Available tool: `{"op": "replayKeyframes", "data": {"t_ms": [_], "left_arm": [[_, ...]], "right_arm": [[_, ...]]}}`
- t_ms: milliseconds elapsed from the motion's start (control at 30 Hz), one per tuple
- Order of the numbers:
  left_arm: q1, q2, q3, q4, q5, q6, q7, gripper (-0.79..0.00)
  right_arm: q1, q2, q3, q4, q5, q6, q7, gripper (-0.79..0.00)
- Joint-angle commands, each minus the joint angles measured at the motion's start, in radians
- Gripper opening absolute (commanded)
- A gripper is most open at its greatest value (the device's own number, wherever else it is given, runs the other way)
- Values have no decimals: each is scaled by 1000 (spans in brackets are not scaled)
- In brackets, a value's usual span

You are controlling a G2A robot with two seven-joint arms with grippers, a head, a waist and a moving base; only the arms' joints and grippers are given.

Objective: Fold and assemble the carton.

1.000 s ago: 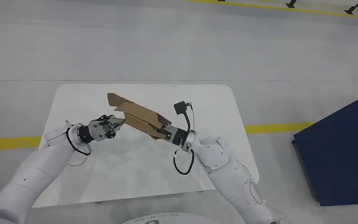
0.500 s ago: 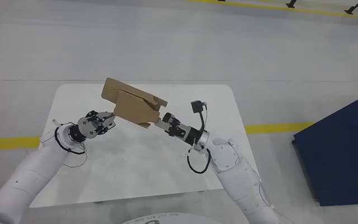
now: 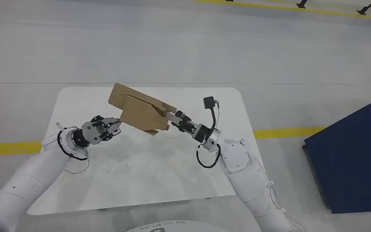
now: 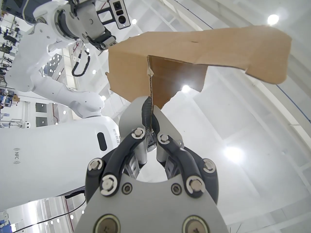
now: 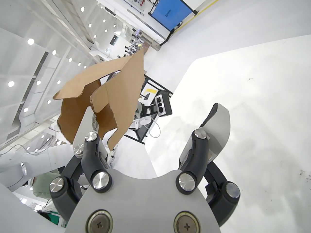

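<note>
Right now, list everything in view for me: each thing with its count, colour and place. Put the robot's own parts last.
carton: 1, brown cardboard, partly unfolded with its flaps loose, held up above the far half of the table.
table: 1, white with rounded corners, under both arms.
blue panel: 1, dark blue, on the floor to the right of the table.
yellow floor lines: 2, yellow, one crossing the floor at table level, one far off at the top of the top view.
left end effector: 1, grey and black, shut on one edge of the carton.
right end effector: 1, grey and black, open, at the carton's opposite end with one finger beside a flap.
</note>
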Motion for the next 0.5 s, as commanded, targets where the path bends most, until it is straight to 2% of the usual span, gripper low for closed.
{"op": "replayKeyframes", "data": {"t_ms": [0,300,467], "left_arm": [[-3,0,11,-3,-3,-3,-3,-785],[-18,8,64,-11,-47,-8,-8,-785],[-30,15,78,8,-78,-19,-19,-785]], "right_arm": [[4,-1,-12,0,-12,6,-4,-55],[12,1,-32,1,-28,-17,11,-58],[-19,10,42,19,65,-87,17,-55]]}}
